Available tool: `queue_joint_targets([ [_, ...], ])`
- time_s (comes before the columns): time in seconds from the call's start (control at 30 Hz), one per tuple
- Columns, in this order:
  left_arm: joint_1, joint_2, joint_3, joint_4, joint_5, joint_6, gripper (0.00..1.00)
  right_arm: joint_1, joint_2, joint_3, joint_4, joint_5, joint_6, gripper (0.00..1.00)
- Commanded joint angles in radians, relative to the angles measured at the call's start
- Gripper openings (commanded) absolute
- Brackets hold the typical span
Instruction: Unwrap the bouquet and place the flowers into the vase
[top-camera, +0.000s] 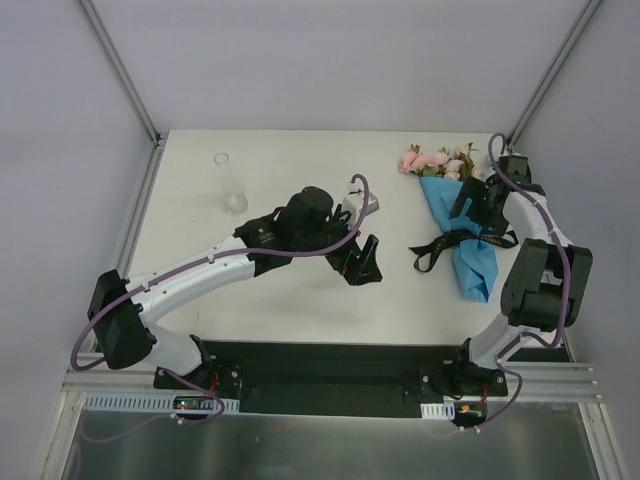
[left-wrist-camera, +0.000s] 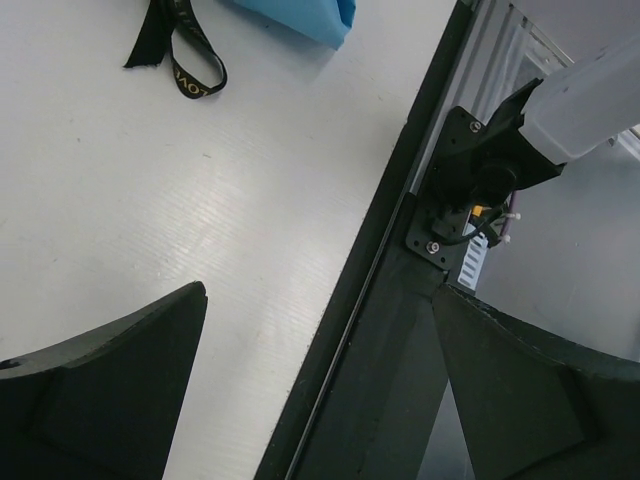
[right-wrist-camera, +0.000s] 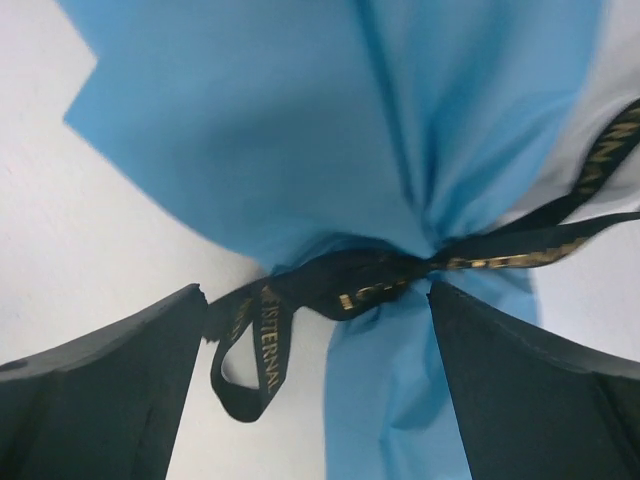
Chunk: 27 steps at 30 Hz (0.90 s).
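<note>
One table (top-camera: 300, 170) carries everything. Two arms are mounted at its near edge: the left arm (top-camera: 200, 270) reaches toward the middle, and the right arm (top-camera: 535, 270) is folded back over the right side.

One bouquet (top-camera: 442, 200) lies flat at the right, still wrapped in its blue cone, with its flowers (top-camera: 435, 160) pointing to the far edge. One vase (top-camera: 232, 185), clear and upright, stands well apart at the far left. One black ribbon (top-camera: 435, 250) is tied round the cone.

The left gripper (top-camera: 362, 268) has its jaws spread wide over bare table and holds nothing. The right gripper (top-camera: 478, 212) is also wide open, its fingers (right-wrist-camera: 100, 400) either side of the ribbon knot, gripping nothing.

The surface is matte white, and pale grey walls with metal posts enclose it.
</note>
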Motion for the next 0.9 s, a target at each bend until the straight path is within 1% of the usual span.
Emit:
queue_joint_targets([
  [0.0,0.001,-0.068,-0.02,0.02,-0.044,0.045,0.95,0.118,0.004,-0.066,0.023,-0.08,-0.017,0.96],
  [0.03,0.002,-0.076,-0.023,0.019,-0.054,0.055,0.95,0.144,0.001,-0.085,0.04,-0.093,0.001,0.96],
  [0.07,0.001,-0.082,-0.026,0.02,-0.076,0.059,0.95,0.204,-0.005,-0.096,0.06,-0.125,0.004,0.96],
  [0.13,0.004,-0.098,-0.029,0.019,-0.099,0.067,0.95,0.275,-0.013,-0.108,0.057,-0.13,0.023,0.96],
  [0.17,0.004,-0.102,-0.035,0.02,-0.122,0.067,0.95,0.331,-0.037,-0.114,0.075,-0.173,0.024,0.96],
  [0.23,0.004,-0.118,-0.037,0.019,-0.137,0.069,0.95,0.377,-0.082,-0.142,0.1,-0.23,0.056,0.96],
  [0.3,0.004,-0.124,-0.037,0.02,-0.136,0.069,0.95,0.392,-0.178,-0.163,0.088,-0.132,0.063,0.96],
  [0.37,0.004,-0.119,-0.036,0.02,-0.128,0.061,0.95,0.329,-0.255,-0.174,0.051,-0.022,0.052,0.96],
  [0.4,0.004,-0.116,-0.034,0.02,-0.116,0.058,0.95,0.295,-0.272,-0.177,0.04,0.017,0.053,0.96],
  [0.43,0.004,-0.11,-0.032,0.02,-0.105,0.053,0.95,0.223,-0.29,-0.182,0.025,0.056,0.055,0.96],
  [0.47,0.004,-0.098,-0.025,0.022,-0.099,0.052,0.95,0.194,-0.294,-0.188,-0.006,0.124,0.058,0.96],
  [0.5,0.004,-0.092,-0.023,0.02,-0.085,0.052,0.95,0.148,-0.298,-0.2,-0.011,0.129,0.058,0.96],
  [0.53,0.004,-0.086,-0.017,0.022,-0.08,0.049,0.95,0.076,-0.303,-0.211,-0.015,0.137,0.063,0.96],
  [0.63,0.002,-0.072,-0.011,0.023,-0.059,0.047,0.97,-0.01,-0.289,-0.271,0.012,0.158,0.064,0.96],
  [0.77,0.004,-0.07,-0.009,0.022,-0.042,0.047,0.99,-0.036,-0.214,-0.286,0.02,0.128,0.05,0.96],
  [0.87,0.004,-0.084,-0.017,0.022,-0.034,0.041,0.99,0.003,-0.209,-0.314,0.052,0.101,0.046,0.96],
])
